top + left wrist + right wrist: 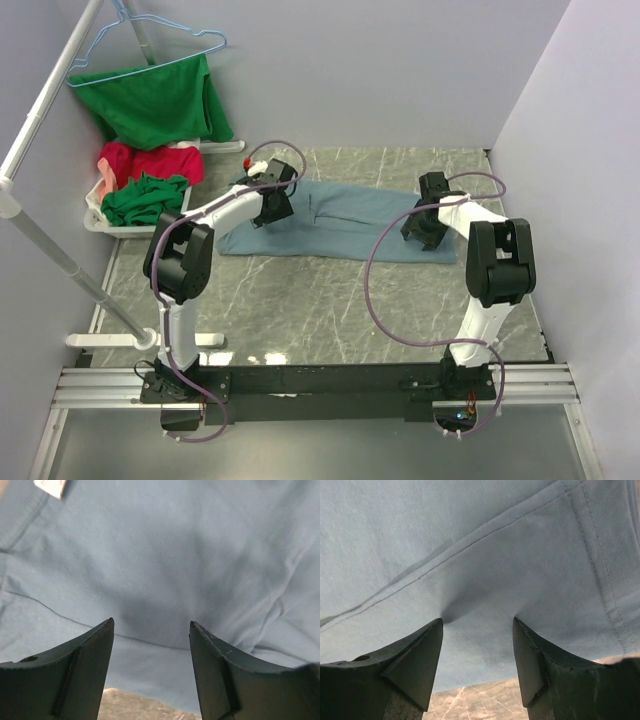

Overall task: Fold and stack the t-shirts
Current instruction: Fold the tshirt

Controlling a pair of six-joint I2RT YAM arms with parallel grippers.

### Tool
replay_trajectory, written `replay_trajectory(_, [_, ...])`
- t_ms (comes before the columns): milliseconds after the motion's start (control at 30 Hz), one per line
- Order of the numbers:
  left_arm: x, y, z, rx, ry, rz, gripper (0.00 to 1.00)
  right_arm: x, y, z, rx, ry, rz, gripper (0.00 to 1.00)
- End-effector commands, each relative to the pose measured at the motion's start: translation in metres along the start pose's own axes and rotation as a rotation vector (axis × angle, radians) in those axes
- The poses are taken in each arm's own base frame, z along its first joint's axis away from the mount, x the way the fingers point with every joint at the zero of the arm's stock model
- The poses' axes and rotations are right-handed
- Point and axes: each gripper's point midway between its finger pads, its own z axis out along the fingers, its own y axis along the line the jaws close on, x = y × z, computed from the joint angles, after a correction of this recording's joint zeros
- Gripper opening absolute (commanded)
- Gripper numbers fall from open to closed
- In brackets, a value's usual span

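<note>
**Grey-blue pair of trousers [345,225] laid out for the fold**

Sprawls lengthwise over the marble table [330,310], nearer the far edge than the near one. Looks light, limp and quick to crease; probably best pinched at hems or corners, both ends lifted together to stop the middle sagging. At the far left corner, a basket [100,222] holding a red t-shirt [150,160] and a dark green t-shirt [145,198]. Left gripper [272,205] at the trousers' left end, right gripper [425,228] at their right end, jaws of both standing wide, tips down at the cloth, nothing pinched yet.
</note>
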Motion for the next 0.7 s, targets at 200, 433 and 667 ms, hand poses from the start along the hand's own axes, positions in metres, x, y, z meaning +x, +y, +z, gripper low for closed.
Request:
replay_trajectory(200, [-0.065, -0.003, -0.038, 0.039, -0.128, -0.069, 0.67, 0.097, -0.012, -0.018, 0.037, 0.198, -0.067, 0.65])
replay_trajectory(433, [-0.074, 0.008, -0.032, 0.003, -0.117, -0.049, 0.68, 0.158, -0.01, -0.031, 0.046, 0.248, -0.131, 0.64])
replay_trajectory(667, [-0.05, 0.009, 0.009, -0.03, 0.003, -0.029, 0.67, 0.207, -0.017, -0.05, 0.038, 0.27, -0.165, 0.64])
